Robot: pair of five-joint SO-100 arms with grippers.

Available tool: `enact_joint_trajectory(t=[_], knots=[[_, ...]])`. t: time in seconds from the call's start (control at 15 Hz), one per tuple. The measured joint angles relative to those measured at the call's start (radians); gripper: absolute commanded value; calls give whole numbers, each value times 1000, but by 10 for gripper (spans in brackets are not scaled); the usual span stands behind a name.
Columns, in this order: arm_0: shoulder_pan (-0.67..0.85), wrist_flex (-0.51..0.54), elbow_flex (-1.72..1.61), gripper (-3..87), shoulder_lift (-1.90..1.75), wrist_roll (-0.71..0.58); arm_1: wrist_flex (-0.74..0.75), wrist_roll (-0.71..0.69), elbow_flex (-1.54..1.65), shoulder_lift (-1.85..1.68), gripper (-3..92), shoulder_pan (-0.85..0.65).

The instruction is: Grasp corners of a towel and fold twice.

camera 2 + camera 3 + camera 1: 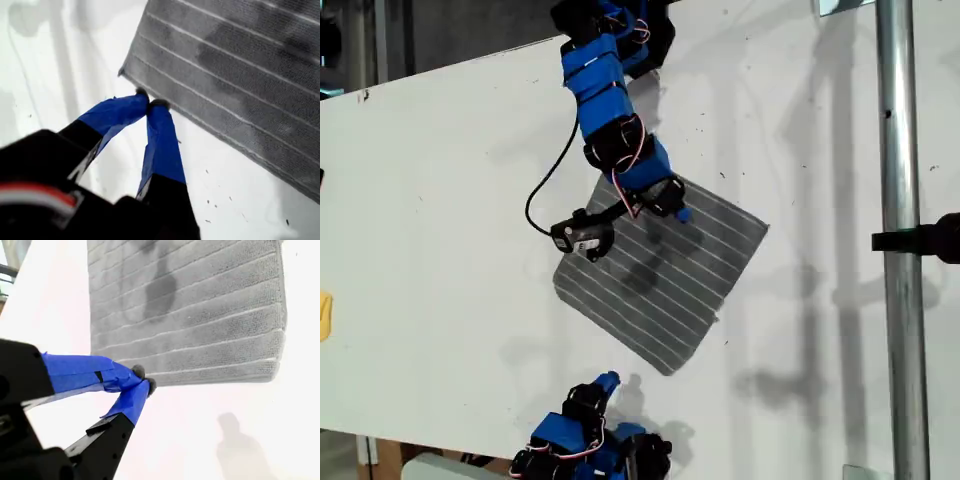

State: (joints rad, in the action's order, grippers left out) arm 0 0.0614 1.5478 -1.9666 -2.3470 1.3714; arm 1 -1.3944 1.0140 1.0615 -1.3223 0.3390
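The towel (670, 290) lies flat and unfolded on the white table (440, 200), turned like a diamond in the exterior view, with one corner (765, 228) toward that view's right and another (666, 371) toward its bottom. Shadows of my arm fall across its middle.

My first gripper (678, 210) reaches in from the exterior view's top and sits over the towel's upper edge. In the first wrist view its blue-taped fingertips (151, 104) are pressed together with nothing between them, right at the hem of the towel (240, 75) and near a corner (121, 71). I cannot tell whether they touch the fabric.

My second gripper (608, 380) is at the exterior view's bottom, on bare table, near the towel's lower edge but apart from it. Its jaws (144, 380) are closed too, empty, with the towel (190, 305) stretching away beyond them.

A small yellow object (324, 315) sits at the exterior view's left edge, well apart from the towel. A metal pole (900, 300) stands at that view's right.
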Motion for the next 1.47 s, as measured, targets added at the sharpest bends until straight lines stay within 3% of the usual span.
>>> enact_joint_trajectory(t=[0.2, 0.93, 1.27, 1.47], knots=[[-23, -3, 0, -29, 18, 0, 78, -69, -17, 84, 291, 25], [-40, -63, -77, -29, 25, 49, 149, -64, -152, 535, 295, 117], [-61, -95, -112, -29, 25, 87, 152, -26, -210, 643, 190, 117], [-66, -121, -121, -29, 25, 91, 127, -20, -227, 666, 217, 117]])
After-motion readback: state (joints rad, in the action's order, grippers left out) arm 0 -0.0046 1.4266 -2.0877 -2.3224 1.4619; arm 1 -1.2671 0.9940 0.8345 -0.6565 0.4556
